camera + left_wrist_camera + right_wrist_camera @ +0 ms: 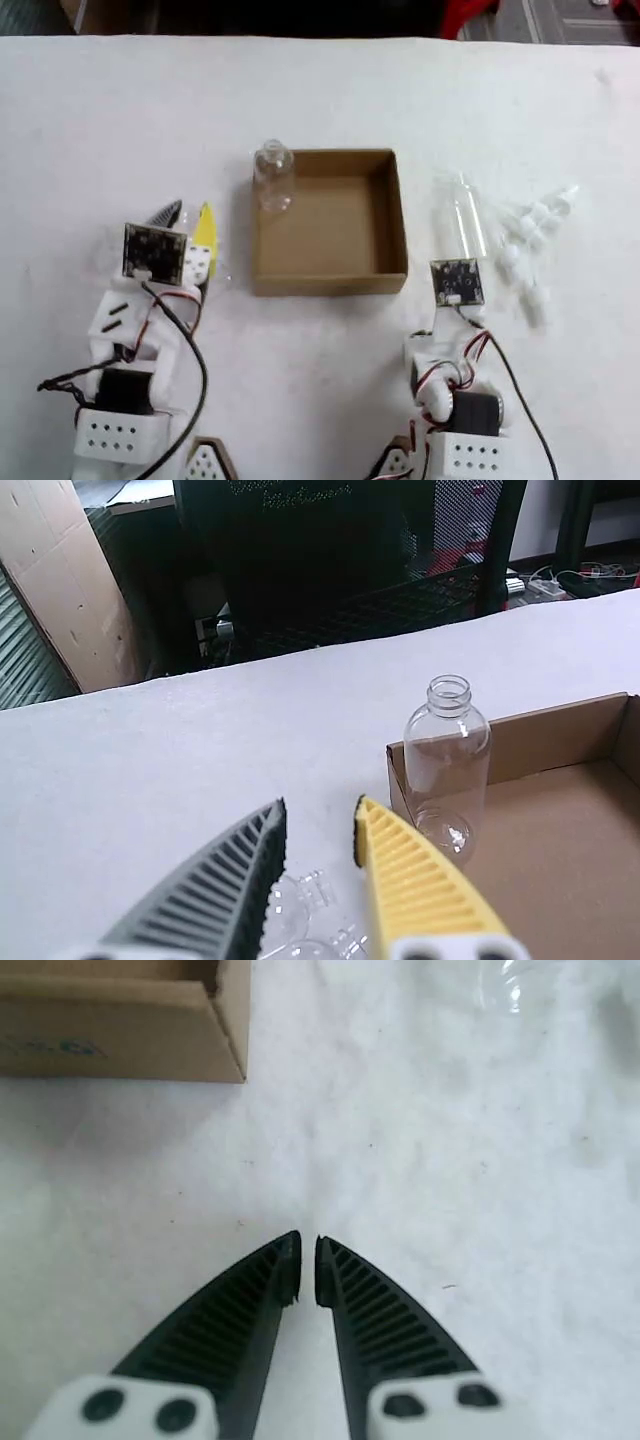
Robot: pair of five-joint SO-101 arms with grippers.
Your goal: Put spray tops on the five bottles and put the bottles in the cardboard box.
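Bright, even light bleaches the white bench (320, 100), faint shadows edge the brown cardboard box (330, 277), and glints dot the clear plastic bottle (447, 750).

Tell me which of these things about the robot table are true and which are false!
1. The bottle at the corner of the box stands upright with no top on. True.
2. The right gripper is holding a spray top. False: it is shut on nothing, over bare table.
3. The spray tops lie on the table, outside the box. True.
4. The left gripper is shut tight. False: its grey and yellow fingers stand apart.
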